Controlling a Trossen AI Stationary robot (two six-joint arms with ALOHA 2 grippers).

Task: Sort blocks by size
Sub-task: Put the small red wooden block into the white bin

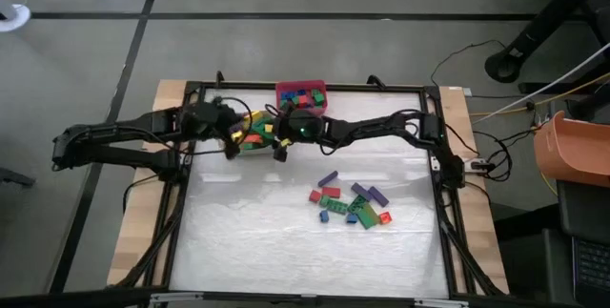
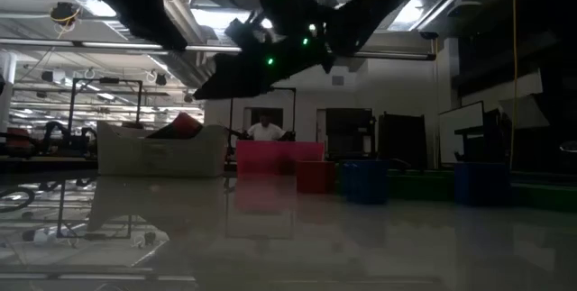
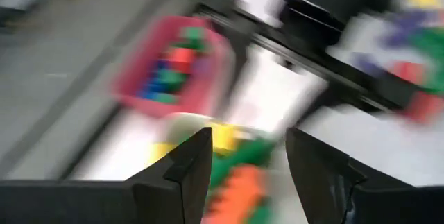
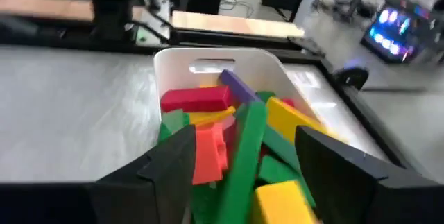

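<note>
Blocks half sorted: long bars fill my white bin [image 4: 208,64] and short ones the red bin [image 1: 301,92] at the table's far edge. Both grippers hover there, fingers apart and seemingly empty; a loose cluster [image 1: 350,205] waits mid-table.
</note>
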